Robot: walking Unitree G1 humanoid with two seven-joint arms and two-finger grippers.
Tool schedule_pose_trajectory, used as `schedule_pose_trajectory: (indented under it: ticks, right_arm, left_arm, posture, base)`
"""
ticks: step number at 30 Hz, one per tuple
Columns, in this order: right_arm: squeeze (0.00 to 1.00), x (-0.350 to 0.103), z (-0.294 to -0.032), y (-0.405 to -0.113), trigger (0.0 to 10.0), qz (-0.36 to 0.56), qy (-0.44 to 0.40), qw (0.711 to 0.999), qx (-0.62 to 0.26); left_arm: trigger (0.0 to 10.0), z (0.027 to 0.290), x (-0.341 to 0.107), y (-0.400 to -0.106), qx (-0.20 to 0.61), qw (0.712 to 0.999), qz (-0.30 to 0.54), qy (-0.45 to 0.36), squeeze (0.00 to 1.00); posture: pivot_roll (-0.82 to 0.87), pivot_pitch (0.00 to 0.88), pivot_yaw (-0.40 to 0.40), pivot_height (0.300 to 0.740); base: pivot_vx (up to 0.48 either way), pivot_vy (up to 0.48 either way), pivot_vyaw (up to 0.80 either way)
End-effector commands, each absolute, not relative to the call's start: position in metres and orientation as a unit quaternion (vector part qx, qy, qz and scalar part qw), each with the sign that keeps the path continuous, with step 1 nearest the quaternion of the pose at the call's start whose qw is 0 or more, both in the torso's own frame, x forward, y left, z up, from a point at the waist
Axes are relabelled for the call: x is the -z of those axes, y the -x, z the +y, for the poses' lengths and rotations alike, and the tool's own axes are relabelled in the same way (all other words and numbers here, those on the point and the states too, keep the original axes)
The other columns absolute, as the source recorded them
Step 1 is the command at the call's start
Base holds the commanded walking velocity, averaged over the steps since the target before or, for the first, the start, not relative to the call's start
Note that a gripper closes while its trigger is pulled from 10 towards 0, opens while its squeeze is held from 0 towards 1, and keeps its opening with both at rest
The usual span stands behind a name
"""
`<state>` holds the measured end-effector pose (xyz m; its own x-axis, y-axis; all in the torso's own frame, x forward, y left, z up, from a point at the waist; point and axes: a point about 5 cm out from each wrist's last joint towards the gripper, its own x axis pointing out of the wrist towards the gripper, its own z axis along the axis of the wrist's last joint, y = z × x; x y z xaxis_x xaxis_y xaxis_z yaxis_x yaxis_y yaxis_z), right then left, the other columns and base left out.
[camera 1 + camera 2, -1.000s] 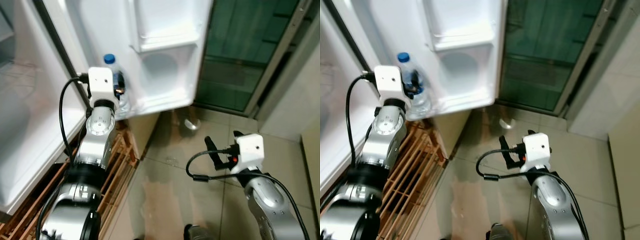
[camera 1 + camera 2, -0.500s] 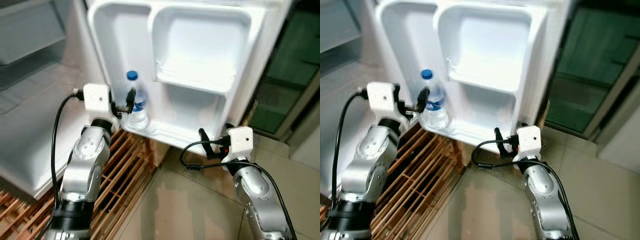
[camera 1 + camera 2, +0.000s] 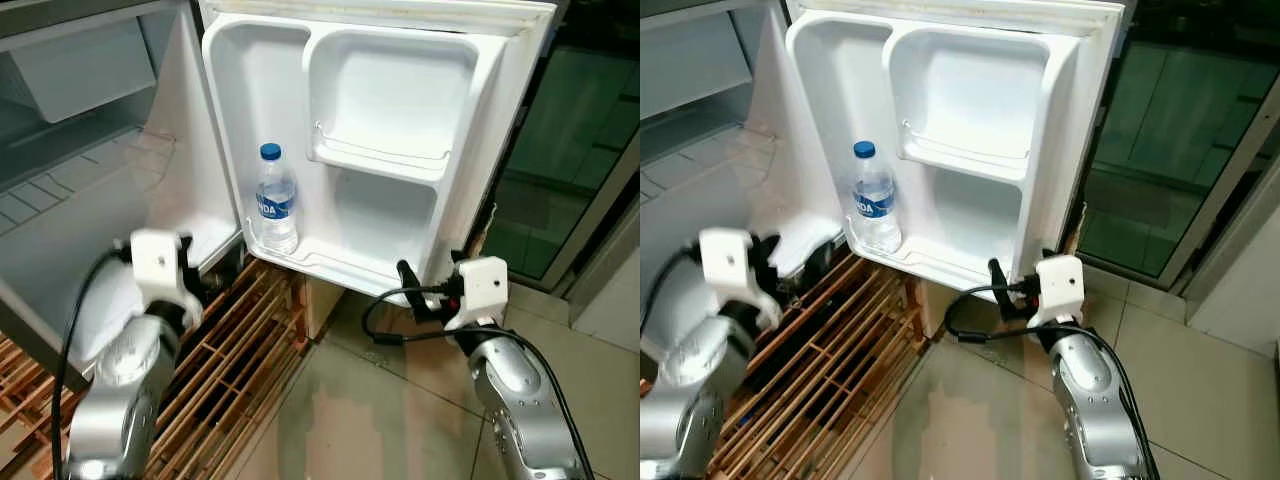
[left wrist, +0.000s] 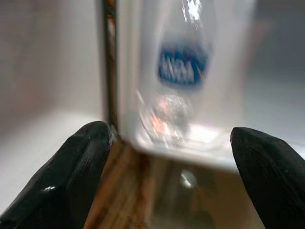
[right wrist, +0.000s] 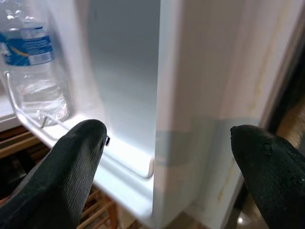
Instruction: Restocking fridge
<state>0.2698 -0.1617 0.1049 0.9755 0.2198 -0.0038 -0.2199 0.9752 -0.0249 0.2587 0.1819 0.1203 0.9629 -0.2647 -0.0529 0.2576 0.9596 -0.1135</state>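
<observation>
Tiled floor (image 3: 400, 400), open fridge door (image 3: 400, 100) | bottle (image 3: 275, 200) upright on door shelf | left tool (image 4: 167, 157) wide, empty | right tool (image 5: 167, 157) wide at door edge | you back out low, clear of bottle.

One water bottle (image 3: 276, 199) – one open fridge door (image 3: 400, 120) – two hands.

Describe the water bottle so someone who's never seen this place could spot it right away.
Find the open white fridge door, its inner side moulded into shelves. In the lowest door shelf, at the hinge-side end, stands the water bottle, upright behind a thin wire rail. It is clear plastic with a blue cap and blue label, and the door's other compartments hold nothing.
</observation>
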Motion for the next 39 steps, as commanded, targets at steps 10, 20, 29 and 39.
schedule_pose_trajectory:
  ticks: [10, 20, 29, 39]
  right_arm:
    - [0.00, -0.095, -0.176, -0.274, 10.0, 0.024, 0.016, 0.994, -0.105]
    - [0.00, -0.089, -0.173, -0.272, 10.0, 0.031, 0.031, 0.991, -0.127]
    - [0.00, -0.070, -0.171, -0.254, 10.0, 0.065, 0.049, 0.980, -0.182]
    - [0.00, -0.002, -0.228, -0.196, 10.0, 0.323, 0.003, 0.920, -0.221]
  left_arm:
    - [10.0, 0.168, -0.103, -0.234, 0.178, 0.979, 0.032, 0.094, 0.00]
    - [10.0, 0.160, -0.105, -0.235, 0.192, 0.977, 0.020, 0.095, 0.00]
    - [10.0, 0.167, -0.101, -0.243, 0.161, 0.980, 0.020, 0.114, 0.00]
    - [10.0, 0.187, -0.061, -0.272, 0.119, 0.982, 0.127, 0.073, 0.00]
  posture:
    - [-0.13, 0.000, 0.047, 0.740]
    - [-0.14, 0.000, 0.051, 0.740]
    - [-0.15, 0.000, 0.057, 0.740]
    - [-0.18, 0.000, 0.076, 0.740]
  base:
    - [0.000, -0.096, 0.16]
    - [0.000, -0.480, 0.79]
    - [0.000, -0.427, 0.68]
    - [0.000, 0.000, 0.00]
